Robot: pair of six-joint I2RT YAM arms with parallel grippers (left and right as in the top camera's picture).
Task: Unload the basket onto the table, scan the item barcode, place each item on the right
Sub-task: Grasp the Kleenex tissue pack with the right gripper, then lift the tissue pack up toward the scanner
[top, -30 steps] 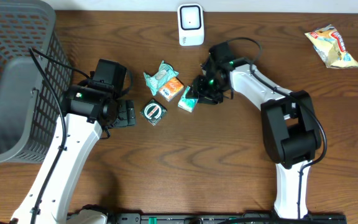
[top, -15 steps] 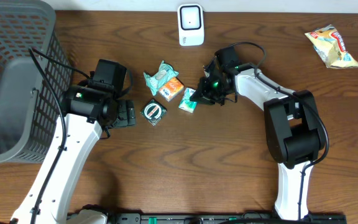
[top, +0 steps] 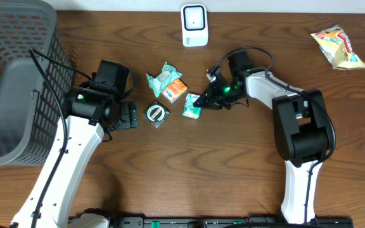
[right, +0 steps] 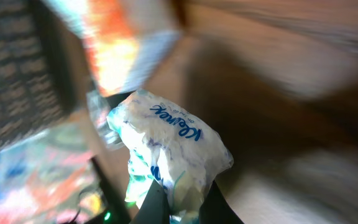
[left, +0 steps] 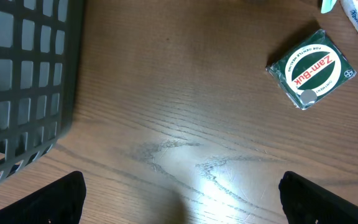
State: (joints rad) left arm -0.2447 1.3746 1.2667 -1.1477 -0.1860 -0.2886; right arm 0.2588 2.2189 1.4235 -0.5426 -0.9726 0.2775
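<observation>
A white and teal tissue pack (top: 191, 106) lies just right of the item cluster, and my right gripper (top: 203, 101) is shut on its right end. In the right wrist view the pack (right: 166, 146) is pinched at its lower edge by my right gripper (right: 182, 208). A green Zam-Buk box (top: 157, 114) sits left of it, also seen in the left wrist view (left: 309, 68). My left gripper (top: 130, 117) stands open beside that box with nothing in it; the left gripper (left: 182, 208) hangs over bare wood. The white scanner (top: 194, 25) stands at the back edge.
A teal packet (top: 162, 77) and an orange packet (top: 174, 90) lie touching above the box. A grey mesh basket (top: 11, 82) fills the far left. A yellow snack bag (top: 339, 47) lies at the back right.
My right gripper has closed on the tissue pack and its wrist has swung to the right. The left arm has not moved.
</observation>
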